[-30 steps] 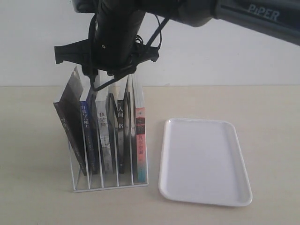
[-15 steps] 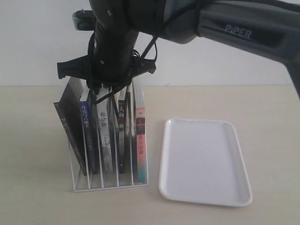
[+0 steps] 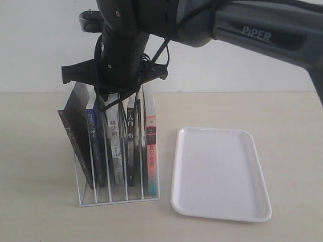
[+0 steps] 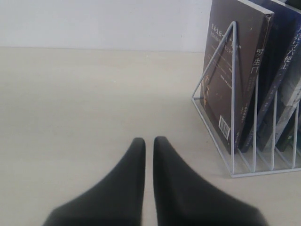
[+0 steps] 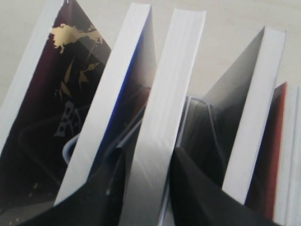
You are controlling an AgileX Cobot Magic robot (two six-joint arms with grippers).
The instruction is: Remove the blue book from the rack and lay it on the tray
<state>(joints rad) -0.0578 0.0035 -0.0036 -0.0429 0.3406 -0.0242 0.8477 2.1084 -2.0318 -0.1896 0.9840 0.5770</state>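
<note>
While the tray [image 3: 217, 171] is lying with no book on it toward the near right corner of the table [image 3: 40, 217], nothing of the task is showing as done. Toward the near left corner the rack [image 3: 118, 200] is holding the blue book [image 3: 96, 146] upright, second from its left end. The left gripper [image 4: 148, 140], pressed together and carrying nothing, is hanging low beside it. Above, the right gripper [image 5: 149, 155] is standing astride a page block, seemingly the pale-spined neighbour [image 3: 113, 146]; whether it is squeezing I cannot tell. Grasping, lifting and laying are remaining.
</note>
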